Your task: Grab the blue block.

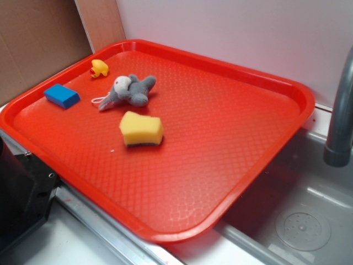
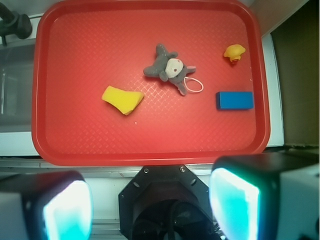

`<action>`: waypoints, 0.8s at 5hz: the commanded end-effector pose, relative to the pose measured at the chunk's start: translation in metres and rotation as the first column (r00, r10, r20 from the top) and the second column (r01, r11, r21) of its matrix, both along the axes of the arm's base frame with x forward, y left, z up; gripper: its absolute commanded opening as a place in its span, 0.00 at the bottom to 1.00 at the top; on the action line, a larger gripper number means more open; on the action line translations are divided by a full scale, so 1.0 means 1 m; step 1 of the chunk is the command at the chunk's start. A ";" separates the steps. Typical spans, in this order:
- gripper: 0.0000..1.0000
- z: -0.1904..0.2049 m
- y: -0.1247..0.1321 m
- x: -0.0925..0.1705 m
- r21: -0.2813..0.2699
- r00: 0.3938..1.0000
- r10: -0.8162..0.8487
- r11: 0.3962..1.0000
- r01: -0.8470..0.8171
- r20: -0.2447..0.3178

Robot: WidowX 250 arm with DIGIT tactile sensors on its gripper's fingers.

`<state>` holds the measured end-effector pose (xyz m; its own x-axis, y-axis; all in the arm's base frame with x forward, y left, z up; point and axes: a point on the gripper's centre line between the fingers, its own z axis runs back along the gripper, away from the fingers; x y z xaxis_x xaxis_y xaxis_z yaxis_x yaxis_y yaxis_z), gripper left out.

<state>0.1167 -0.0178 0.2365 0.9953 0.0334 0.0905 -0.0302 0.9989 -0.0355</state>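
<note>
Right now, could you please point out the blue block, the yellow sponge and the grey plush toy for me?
blue block (image 2: 235,100), wrist view, middle of its top face.
yellow sponge (image 1: 141,127), exterior view, yellow top.
grey plush toy (image 1: 135,91), exterior view, its body.

A grey plush mouse, a yellow rubber duck and a yellow sponge are seen apart on a red plastic tray set over a steel sink

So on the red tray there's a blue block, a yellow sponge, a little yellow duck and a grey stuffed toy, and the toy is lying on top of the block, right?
Not quite. The toy lies apart from the block, bare tray between them, as the wrist view shows. The sponge and duck are there too.
</note>
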 end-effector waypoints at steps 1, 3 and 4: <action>1.00 0.000 0.000 0.000 0.000 1.000 0.000 1.000 0.000 0.000; 1.00 -0.007 0.015 0.008 -0.048 0.932 0.358 0.934 -0.355 0.064; 1.00 -0.022 0.032 0.016 -0.092 0.811 0.578 0.816 -0.571 0.091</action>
